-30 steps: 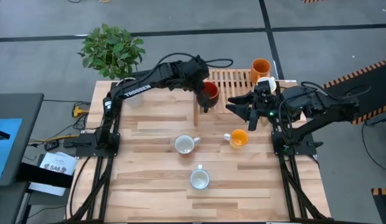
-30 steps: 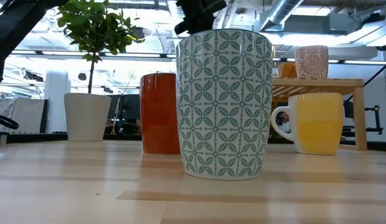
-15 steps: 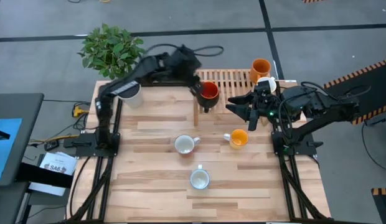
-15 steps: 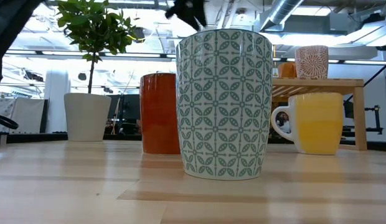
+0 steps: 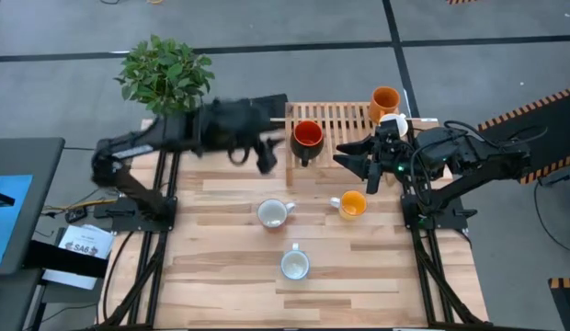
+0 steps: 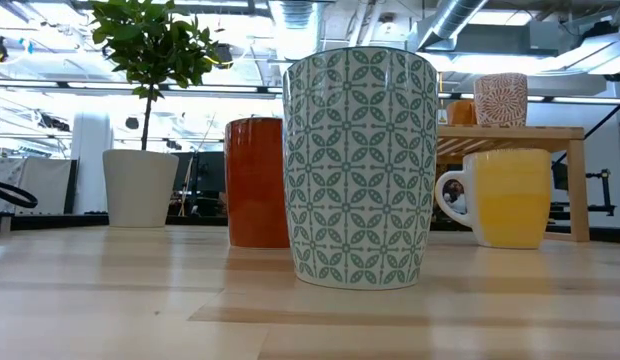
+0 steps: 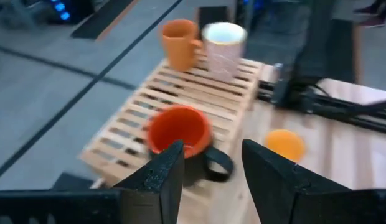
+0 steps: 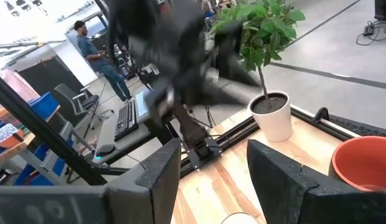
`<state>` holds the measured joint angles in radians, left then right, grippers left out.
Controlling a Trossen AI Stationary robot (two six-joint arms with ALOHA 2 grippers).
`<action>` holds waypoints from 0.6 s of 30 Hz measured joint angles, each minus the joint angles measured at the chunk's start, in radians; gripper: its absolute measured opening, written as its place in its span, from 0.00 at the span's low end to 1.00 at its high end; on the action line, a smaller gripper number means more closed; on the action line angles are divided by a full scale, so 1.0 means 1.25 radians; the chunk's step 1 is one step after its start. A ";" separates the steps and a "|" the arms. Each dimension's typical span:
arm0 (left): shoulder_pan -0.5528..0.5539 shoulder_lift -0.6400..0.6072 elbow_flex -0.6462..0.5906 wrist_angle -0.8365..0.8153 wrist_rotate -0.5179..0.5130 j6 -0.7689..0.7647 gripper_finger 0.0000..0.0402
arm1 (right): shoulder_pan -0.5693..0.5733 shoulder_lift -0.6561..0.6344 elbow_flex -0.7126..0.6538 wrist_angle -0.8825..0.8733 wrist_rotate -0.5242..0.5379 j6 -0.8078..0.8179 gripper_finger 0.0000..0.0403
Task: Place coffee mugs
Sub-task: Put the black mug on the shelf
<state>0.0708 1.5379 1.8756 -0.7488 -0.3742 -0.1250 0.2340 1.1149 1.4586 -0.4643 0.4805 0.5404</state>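
Note:
A red mug with a dark outside [image 5: 306,138] stands upright on the near left corner of the slatted wooden rack [image 5: 345,117]; it also shows in the left wrist view [image 7: 178,129]. My left gripper [image 5: 269,154] is open and empty to the mug's left, apart from it, its fingers [image 7: 213,149] facing it. An orange mug [image 5: 383,98] and a pale patterned mug [image 5: 393,121] stand on the rack's far right. A yellow-orange mug [image 5: 352,203], a white-inside mug [image 5: 274,213] and a green-patterned mug [image 5: 295,265] stand on the table. My right gripper [image 5: 359,158] waits open by the rack's near edge.
A potted plant [image 5: 165,74] in a white pot [image 6: 140,187] stands at the table's far left corner. The green-patterned mug [image 6: 360,165] fills the middle of the low view. A person [image 8: 87,43] stands in the room beyond the table.
My left gripper has come off the red mug and moved up and a little to the left, the arm folding back. The red mug stays upright on the rack's near left corner.

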 joint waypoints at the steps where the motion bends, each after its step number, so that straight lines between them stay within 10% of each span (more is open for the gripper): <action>1: -0.011 -0.031 -0.084 0.062 0.000 0.001 0.37 | 0.000 0.000 0.000 -0.001 0.000 0.000 0.52; 9: -0.008 -0.237 -0.635 0.552 0.008 -0.040 0.36 | 0.000 0.000 0.000 -0.003 0.000 -0.002 0.52; 18: 0.040 -0.166 -0.711 0.644 0.037 -0.048 0.03 | -0.001 0.011 -0.001 -0.008 0.000 0.001 0.52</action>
<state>0.1211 1.3307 0.9863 0.0561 -0.3273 -0.1852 0.2333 1.1289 1.4574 -0.4739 0.4804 0.5411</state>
